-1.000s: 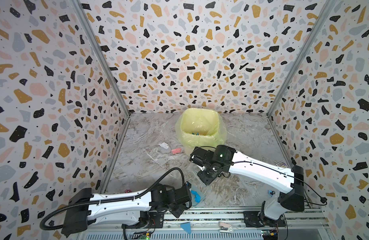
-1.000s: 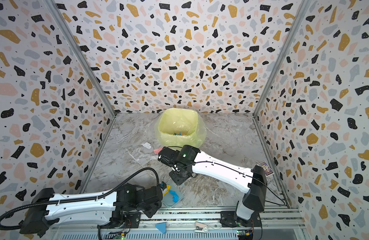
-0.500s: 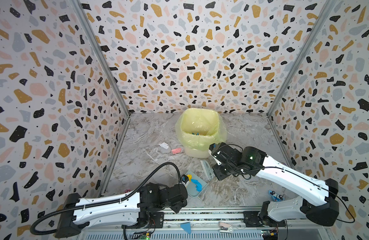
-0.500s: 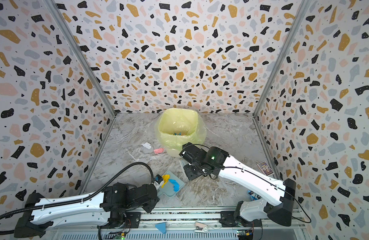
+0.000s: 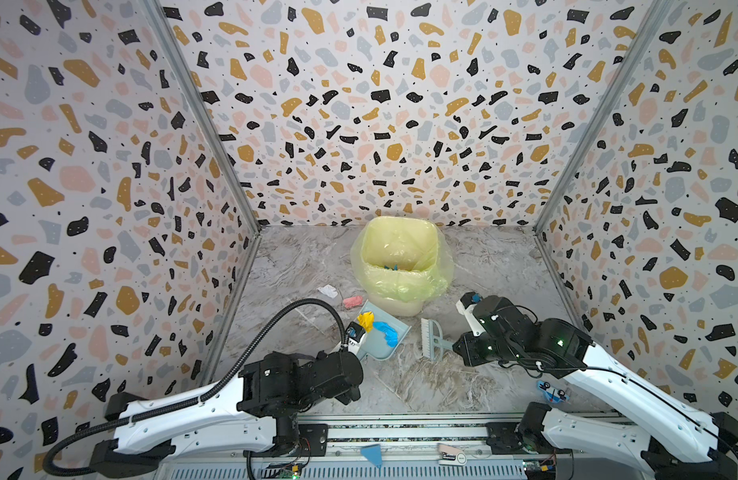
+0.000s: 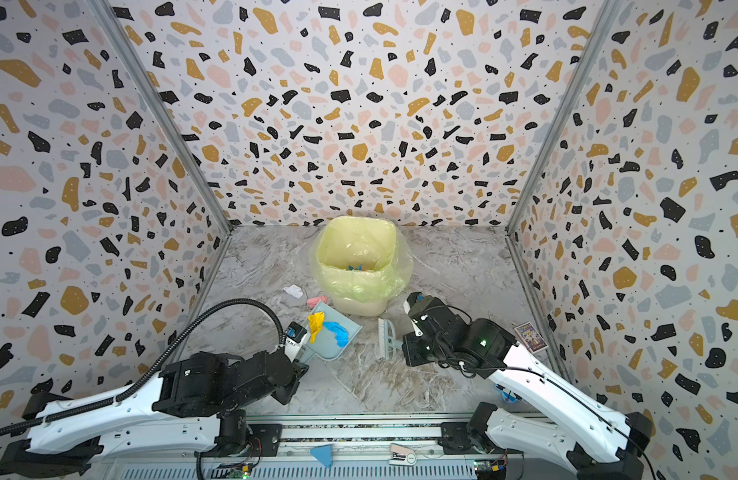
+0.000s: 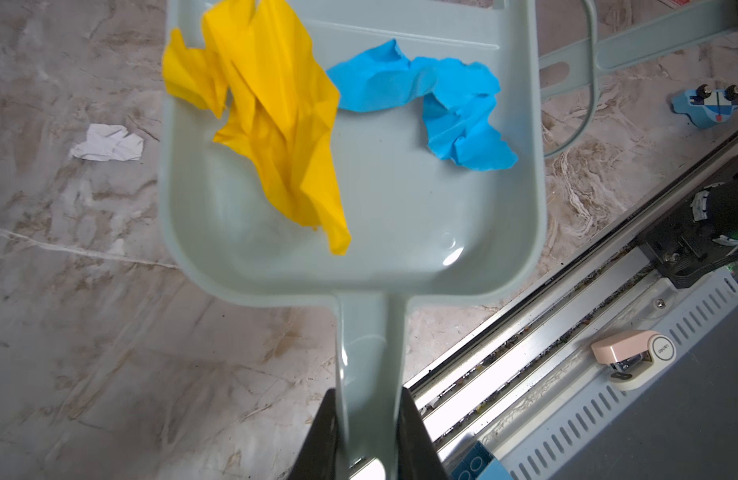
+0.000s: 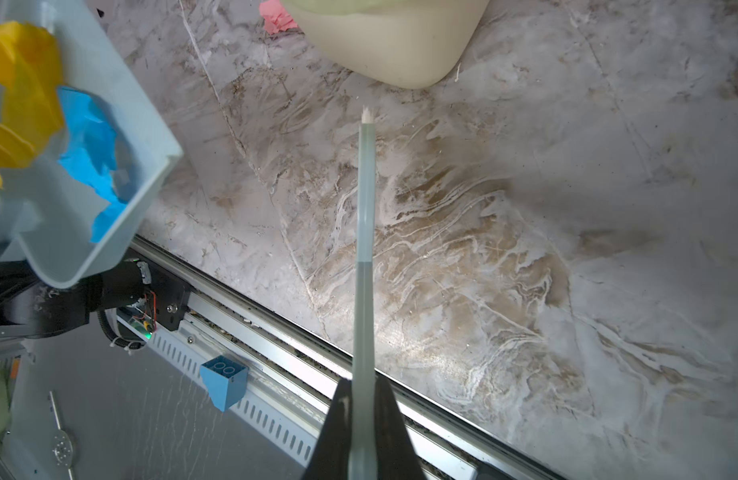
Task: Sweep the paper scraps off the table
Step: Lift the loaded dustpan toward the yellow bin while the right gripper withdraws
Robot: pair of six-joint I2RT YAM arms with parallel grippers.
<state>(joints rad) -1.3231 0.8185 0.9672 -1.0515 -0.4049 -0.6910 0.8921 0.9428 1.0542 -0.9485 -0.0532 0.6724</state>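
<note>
My left gripper [image 7: 369,399] is shut on the handle of a pale blue-green dustpan [image 7: 400,216], which is held over the table [image 5: 421,382] just in front of the bin. A yellow scrap [image 7: 276,124] and a bright blue scrap [image 7: 442,108] lie in the pan. In both top views a white scrap [image 5: 327,291] and a pink scrap [image 5: 352,301] lie on the marble left of the bin. To the right of the pan my right gripper [image 8: 363,386] is shut on the handle of a small brush [image 5: 430,338], bristles pointing at the pan.
A cream bin [image 5: 400,257] lined with a yellow bag stands mid-table at the back, with scraps inside. A blue toy [image 5: 551,390] sits under the right arm and a card box [image 6: 530,336] by the right wall. A stapler [image 7: 629,357] rests on the front rail.
The left arm has carried the dustpan, with the yellow and blue scraps, away from the front edge toward the bin. The right arm has swung the brush off to the right of the pan.
</note>
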